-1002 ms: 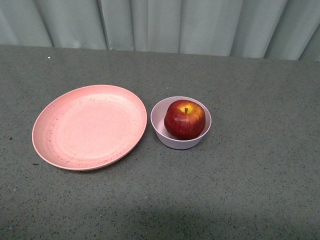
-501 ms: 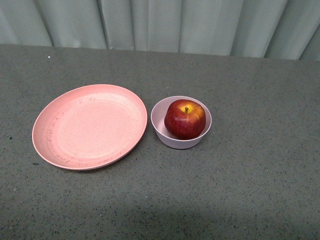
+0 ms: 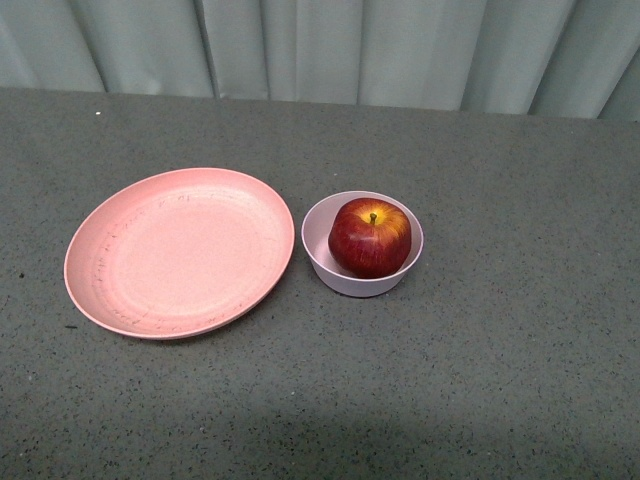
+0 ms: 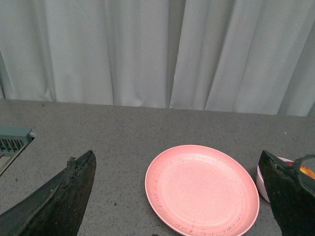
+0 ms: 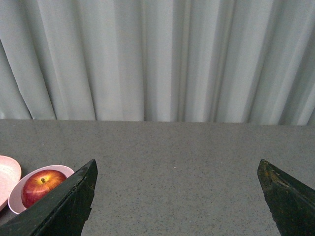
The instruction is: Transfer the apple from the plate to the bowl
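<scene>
apple (image 3: 370, 237) sitting in the bowl (image 3: 318, 252), plate (image 3: 130, 290) bare beside it.

the apple rests stem-up inside the small pale pink bowl, which stands just beside the wide salmon plate on the grey table (image 3: 500, 350), on the plate's right as the robot faces, not quite touching its rim. pale curtains (image 3: 330, 50) hang behind the bowl. the left gripper (image 4: 179, 196) and the right gripper (image 5: 177, 196) are both spread wide, holding nothing, each well apart from the bowl.
</scene>
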Motion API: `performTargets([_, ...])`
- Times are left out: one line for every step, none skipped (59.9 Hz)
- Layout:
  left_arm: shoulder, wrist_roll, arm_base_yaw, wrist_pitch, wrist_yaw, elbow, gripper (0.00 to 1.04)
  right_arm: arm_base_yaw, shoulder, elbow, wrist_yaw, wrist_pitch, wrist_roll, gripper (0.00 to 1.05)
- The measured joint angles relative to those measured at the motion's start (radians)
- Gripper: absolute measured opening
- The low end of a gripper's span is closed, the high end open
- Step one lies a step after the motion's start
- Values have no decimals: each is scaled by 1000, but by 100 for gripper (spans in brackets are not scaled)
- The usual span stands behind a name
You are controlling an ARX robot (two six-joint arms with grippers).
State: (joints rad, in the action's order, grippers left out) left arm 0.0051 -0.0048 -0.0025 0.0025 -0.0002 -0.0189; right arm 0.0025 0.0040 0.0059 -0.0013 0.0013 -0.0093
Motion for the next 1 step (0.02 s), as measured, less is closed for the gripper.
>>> performTargets([0, 0, 0, 0, 0, 0, 98, 0, 0, 0, 0, 0, 0, 95])
